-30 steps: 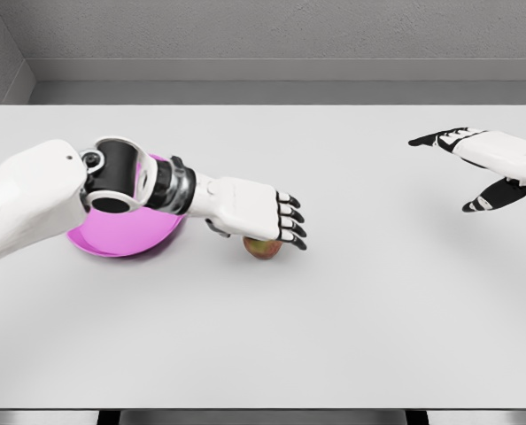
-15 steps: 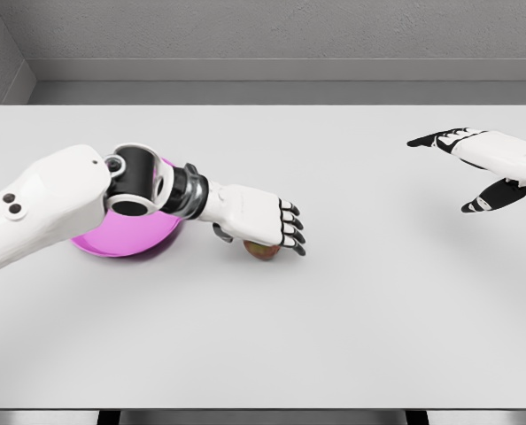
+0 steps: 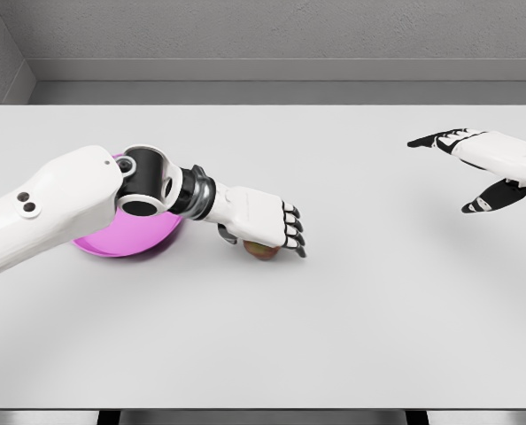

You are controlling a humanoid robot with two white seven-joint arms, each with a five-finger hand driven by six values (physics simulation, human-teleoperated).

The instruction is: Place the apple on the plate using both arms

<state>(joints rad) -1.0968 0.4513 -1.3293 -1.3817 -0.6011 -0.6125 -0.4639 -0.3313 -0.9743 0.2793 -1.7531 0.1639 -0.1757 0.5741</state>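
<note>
The apple (image 3: 263,254), reddish-green, lies on the white table just right of the pink plate (image 3: 112,245). My left hand (image 3: 263,241) sits low over the apple, palm down. Its thumb is at the apple's left and its fingers (image 3: 293,232) bend down over the right side, only loosely curved around it. Most of the apple is hidden under the palm. The left forearm crosses above the plate and covers much of it. My right hand (image 3: 453,173) hovers at the far right, fingers spread and holding nothing.
The white table (image 3: 351,336) stretches wide to the front and right. A grey wall runs along its far edge.
The left arm has reached further right and lower, bringing the palm down onto the apple with the fingers bending more. The apple, plate and right hand have stayed put.
</note>
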